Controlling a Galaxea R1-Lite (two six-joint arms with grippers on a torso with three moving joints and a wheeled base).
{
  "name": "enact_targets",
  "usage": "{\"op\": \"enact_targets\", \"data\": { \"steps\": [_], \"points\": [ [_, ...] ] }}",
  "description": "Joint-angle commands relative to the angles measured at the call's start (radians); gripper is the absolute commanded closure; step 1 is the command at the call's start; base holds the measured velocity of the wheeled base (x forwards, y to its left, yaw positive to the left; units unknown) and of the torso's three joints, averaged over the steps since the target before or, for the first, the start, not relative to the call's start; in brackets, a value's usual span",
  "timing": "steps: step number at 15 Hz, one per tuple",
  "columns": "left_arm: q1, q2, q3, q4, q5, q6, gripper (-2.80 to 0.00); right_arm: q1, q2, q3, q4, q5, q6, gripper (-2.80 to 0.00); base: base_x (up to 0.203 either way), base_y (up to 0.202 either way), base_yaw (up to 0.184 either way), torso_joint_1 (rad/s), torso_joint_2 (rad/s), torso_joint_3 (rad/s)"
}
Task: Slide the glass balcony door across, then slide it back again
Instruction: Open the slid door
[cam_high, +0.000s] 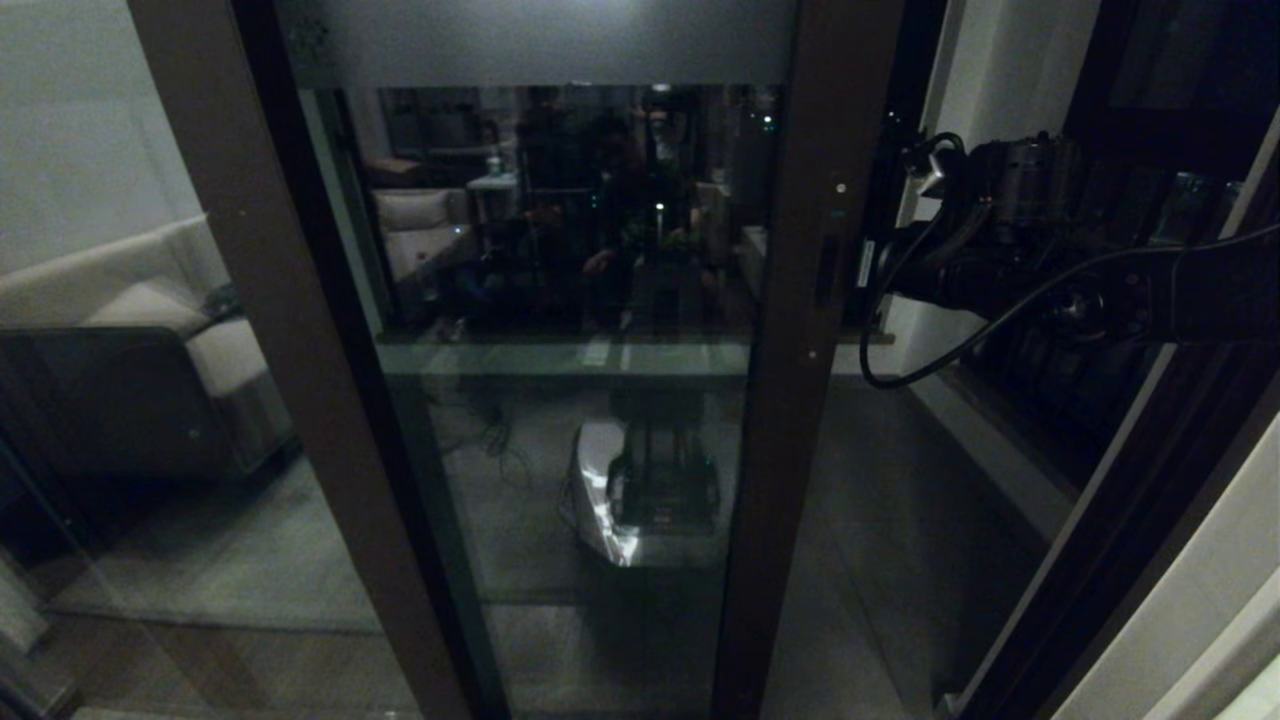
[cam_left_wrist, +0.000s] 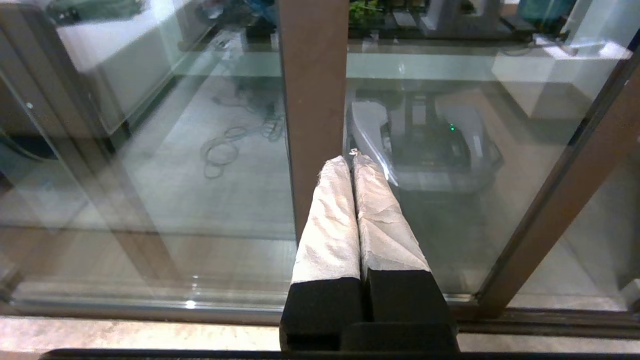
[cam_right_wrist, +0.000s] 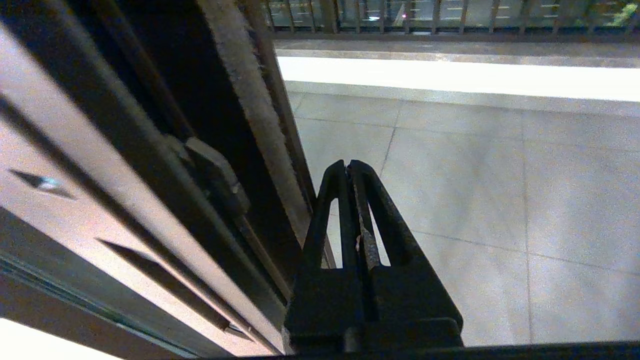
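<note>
The glass balcony door (cam_high: 790, 420) fills the middle of the head view: a dark brown frame, a frosted top band and a narrow pull slot (cam_high: 828, 270) in its right stile. My right arm (cam_high: 1100, 290) reaches in from the right to that stile's outer edge at slot height. In the right wrist view my right gripper (cam_right_wrist: 348, 165) is shut and empty, its black fingers (cam_right_wrist: 385, 215) lying close along the door's dark edge (cam_right_wrist: 260, 130). My left gripper (cam_left_wrist: 352, 161) is shut and empty, its white-wrapped tips just short of a brown stile (cam_left_wrist: 312, 100).
Right of the door stands an open gap with grey balcony tiles (cam_right_wrist: 475, 190) and a railing (cam_right_wrist: 450, 15) beyond. A latch piece (cam_right_wrist: 215, 175) sits on the door edge. A black-framed window (cam_high: 1150, 420) runs along the right. A sofa (cam_high: 150, 330) shows at the left.
</note>
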Motion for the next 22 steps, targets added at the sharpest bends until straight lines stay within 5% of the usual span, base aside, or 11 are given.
{"op": "enact_targets", "data": {
  "steps": [1, 17, 22],
  "points": [
    [0.000, 0.000, 0.000, 0.000, 0.000, 0.000, 0.00, 0.016, 0.012, -0.002, -0.002, -0.003, 0.001, 0.00, 0.000, 0.000, 0.000, 0.000, 0.00, 0.000],
    [0.000, 0.000, 0.000, 0.000, 0.000, 0.000, 0.00, 0.126, 0.082, -0.022, -0.031, -0.007, 0.001, 0.00, 0.000, 0.000, 0.000, 0.000, 0.00, 0.000],
    [0.000, 0.000, 0.000, 0.000, 0.000, 0.000, 0.00, 0.184, 0.132, -0.054, -0.063, -0.067, 0.001, 0.00, 0.000, 0.000, 0.000, 0.000, 0.00, 0.000]
  ]
}}
